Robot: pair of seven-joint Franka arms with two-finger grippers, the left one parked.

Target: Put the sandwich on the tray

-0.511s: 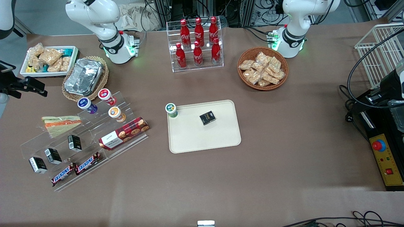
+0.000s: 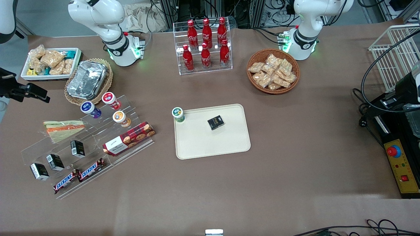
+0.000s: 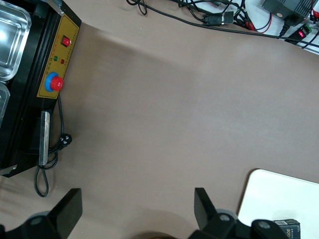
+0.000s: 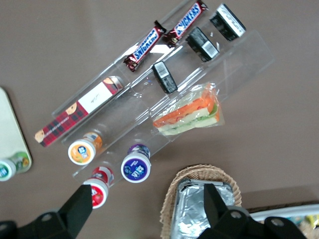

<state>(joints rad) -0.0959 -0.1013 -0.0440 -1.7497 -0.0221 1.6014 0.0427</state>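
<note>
The brown paper-covered counter (image 2: 295, 164) fills the front view. At its centre lies the large flat cream-beige rectangular plastic tray (image 2: 197, 144) with rounded corners and a low rim; a small black box (image 2: 215, 122) sits on it and a green-lidded cup (image 2: 177, 114) stands at its upper left corner. In the lower left of that frame a clear acrylic stepped display rack (image 2: 39, 147) carries the sandwich (image 2: 62, 128), a triangular wedge in clear plastic wrap with pale bread and orange and green filling, lying flat on the rack's upper step, well apart from the tray. At the left edge of the frame, above the rack, is the black gripper (image 2: 31, 91); in the right wrist view the gripper (image 4: 149, 209) shows its two fingers spread wide with nothing between them, and the sandwich (image 4: 187, 115) lies clear of them.

The wedge looks light and soft, and its wrap is likely slippery and easily crushed. A gentle pinch across the two bread faces near the thick middle seems safest, rather than at the loose crimped film edge.
</note>
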